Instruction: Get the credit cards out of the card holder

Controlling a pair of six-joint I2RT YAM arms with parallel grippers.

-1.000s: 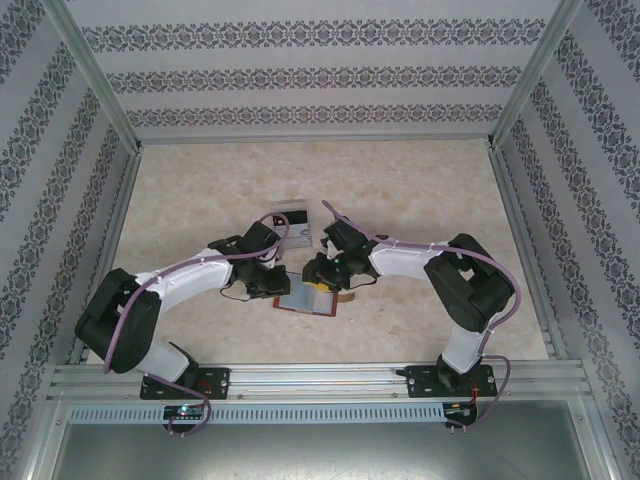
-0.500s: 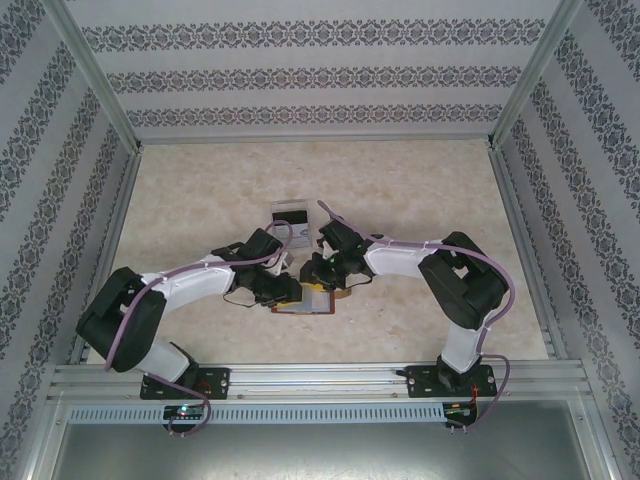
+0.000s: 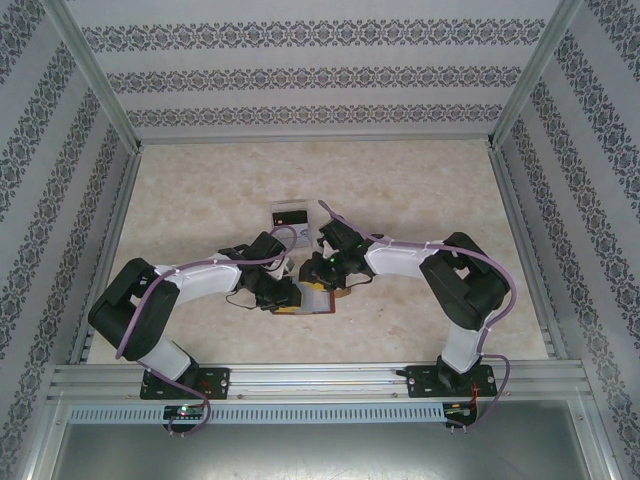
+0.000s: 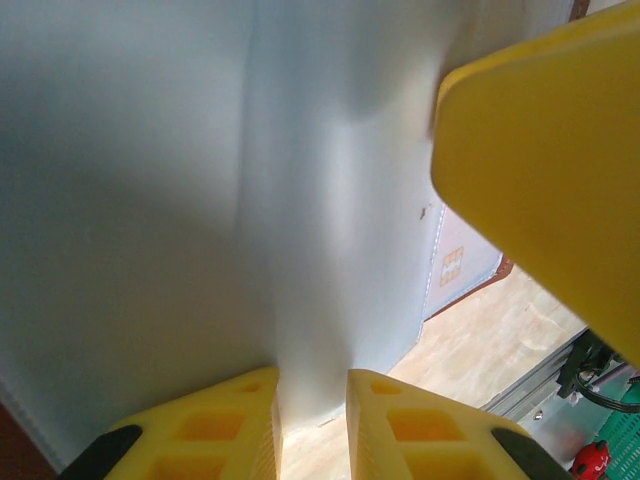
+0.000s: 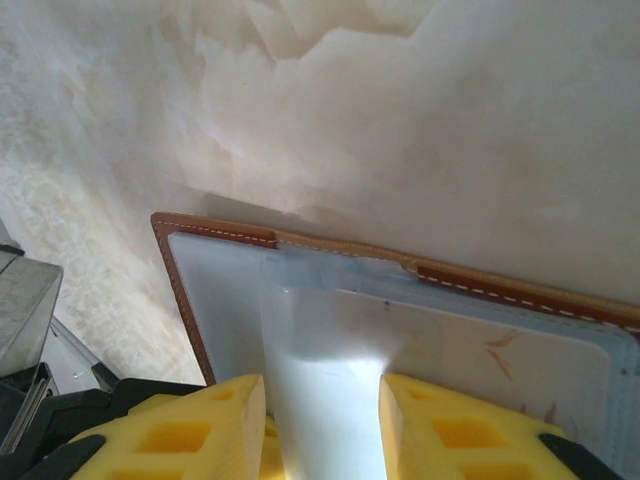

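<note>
Four fingers (image 5: pixel 190 430), narrow gaps, at the card holder (image 5: pixel 230 235)

Beige marbled table (image 3: pixel 420 190), patterned walls (image 3: pixel 320 60), alu frame (image 3: pixel 300 378).

Brown card holder (image 5: pixel 183 292), grey-blue inside

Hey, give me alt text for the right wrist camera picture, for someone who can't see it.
An open brown card holder lies flat on the beige marbled table, grey-blue inside up. At the bottom edge, the yellow fingers of the right gripper flank a pale strip, perhaps a credit card, running up onto the holder.
</note>
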